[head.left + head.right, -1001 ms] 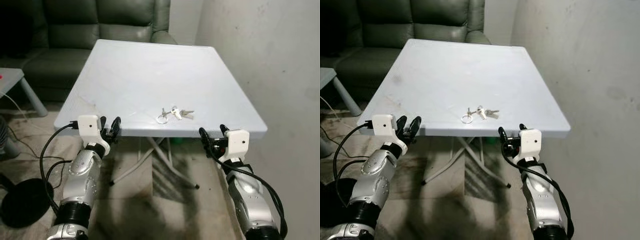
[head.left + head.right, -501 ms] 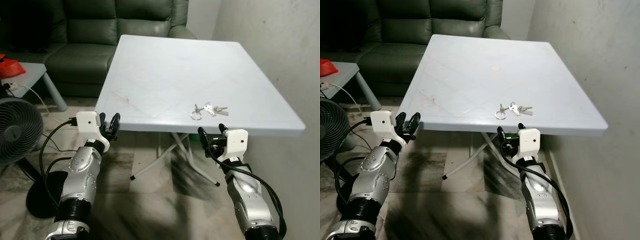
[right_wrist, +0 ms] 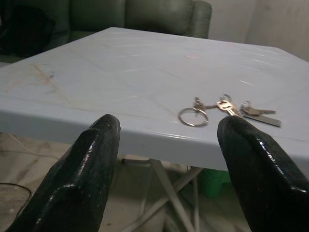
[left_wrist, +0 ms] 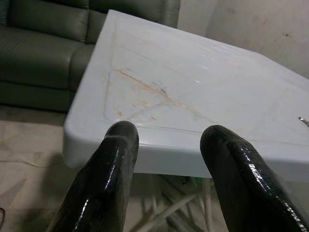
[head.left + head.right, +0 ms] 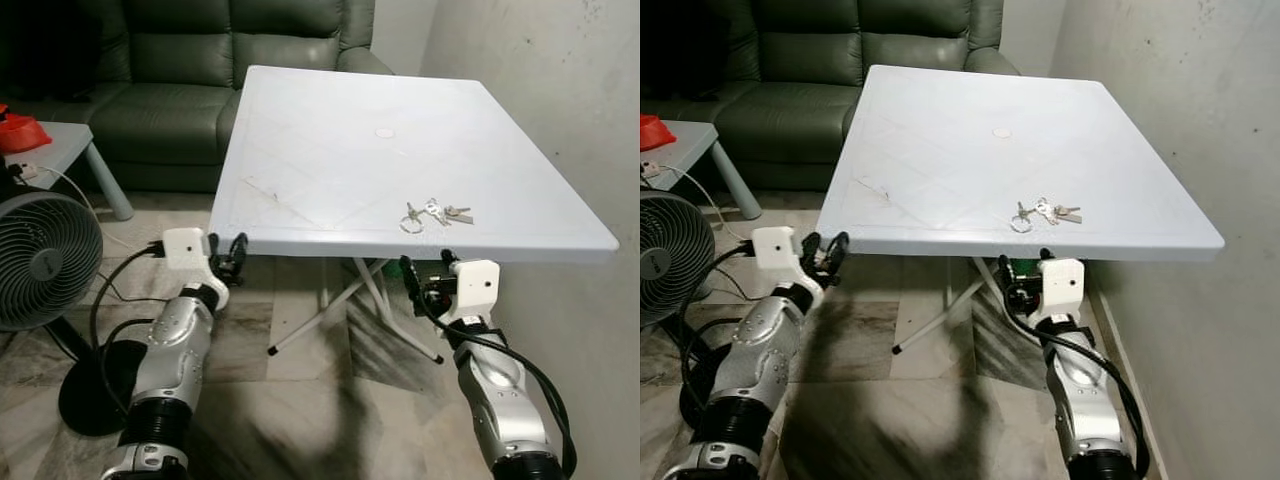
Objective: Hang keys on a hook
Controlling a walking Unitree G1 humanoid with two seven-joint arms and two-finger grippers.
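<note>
A bunch of keys (image 5: pixel 435 213) on a ring lies on the white folding table (image 5: pixel 350 130), near its front edge towards the right. My right gripper (image 5: pixel 425 268) is open, held in front of that edge, a little above the height of the table top. In the right wrist view the keys (image 3: pixel 224 108) lie beyond its open fingers (image 3: pixel 91 159), a little to one side. My left gripper (image 5: pixel 226 243) is open too, at the table's front left corner, and faces the bare tabletop (image 4: pixel 193 87). Neither gripper holds anything.
A round fan (image 5: pixel 40 260) on a black base stands on the floor at my left, with a cable beside it. A dark green sofa (image 5: pixel 200 60) is behind the table. A small grey side table (image 5: pixel 60 145) is at far left. A bare wall (image 5: pixel 560 90) runs along the right.
The whole picture has shifted, so the camera moved: the table now sits further right and a little higher, and the fan has come fully into view. Both arms keep their pose, grippers open.
</note>
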